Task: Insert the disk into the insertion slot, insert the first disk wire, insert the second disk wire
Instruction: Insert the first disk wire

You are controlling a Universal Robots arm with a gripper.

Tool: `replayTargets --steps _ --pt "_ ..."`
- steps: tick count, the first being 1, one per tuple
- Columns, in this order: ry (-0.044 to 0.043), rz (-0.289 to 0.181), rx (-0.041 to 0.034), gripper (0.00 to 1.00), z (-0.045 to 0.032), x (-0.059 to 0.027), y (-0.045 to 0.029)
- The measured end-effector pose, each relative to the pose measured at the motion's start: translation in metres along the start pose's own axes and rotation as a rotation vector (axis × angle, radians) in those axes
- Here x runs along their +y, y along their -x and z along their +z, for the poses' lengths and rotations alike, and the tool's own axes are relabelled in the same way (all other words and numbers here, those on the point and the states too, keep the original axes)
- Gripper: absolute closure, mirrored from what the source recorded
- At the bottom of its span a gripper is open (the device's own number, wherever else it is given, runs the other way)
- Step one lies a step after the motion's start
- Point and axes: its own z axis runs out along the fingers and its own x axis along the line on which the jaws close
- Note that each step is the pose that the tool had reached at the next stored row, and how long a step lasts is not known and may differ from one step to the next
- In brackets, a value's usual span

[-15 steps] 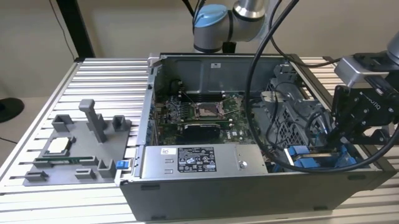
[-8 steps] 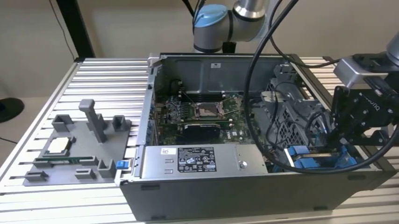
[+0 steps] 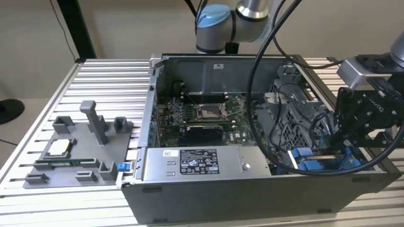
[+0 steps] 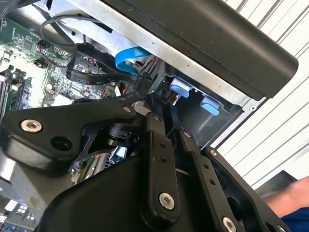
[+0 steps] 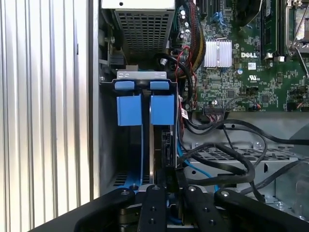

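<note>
The disk's bright blue carrier tabs (image 5: 129,110) stand in the insertion slot (image 5: 108,145) at the front corner of the open computer case; they also show as blue carrier tabs (image 4: 179,88) and blue carrier tabs (image 3: 312,163). My black gripper (image 5: 163,137) reaches down right beside them, also seen as gripper (image 3: 329,150) and gripper (image 4: 161,104). Its fingers are drawn close together. Their tips are hidden, so I cannot tell whether anything is pinched. A thin blue wire (image 5: 141,154) runs along the slot. A flat blue cable (image 4: 130,58) loops beside the slot.
Black cable bundles (image 5: 227,164) crowd the perforated cage beside the slot. The grey power-supply box (image 3: 202,163) lies along the case's front. A grey fixture tray (image 3: 79,151) sits on the slatted table at the exterior view's left. A person's hand (image 4: 289,198) shows near the case.
</note>
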Motion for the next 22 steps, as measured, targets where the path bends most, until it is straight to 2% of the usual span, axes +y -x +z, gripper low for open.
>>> replayTargets --steps 6,8,12,17,22 --pt "0.0 0.0 0.0008 1.0 0.002 -0.0001 0.0" --pt "0.0001 0.0 -0.0016 1.0 0.0047 -0.0004 -0.0001" --pt "0.0 0.0 0.0004 1.0 0.0051 -0.0004 0.0" --pt "0.0 0.0 0.0 1.0 0.0119 -0.0009 -0.0003" --pt "0.0006 0.0 -0.0003 1.0 0.0125 -0.0008 -0.0004"
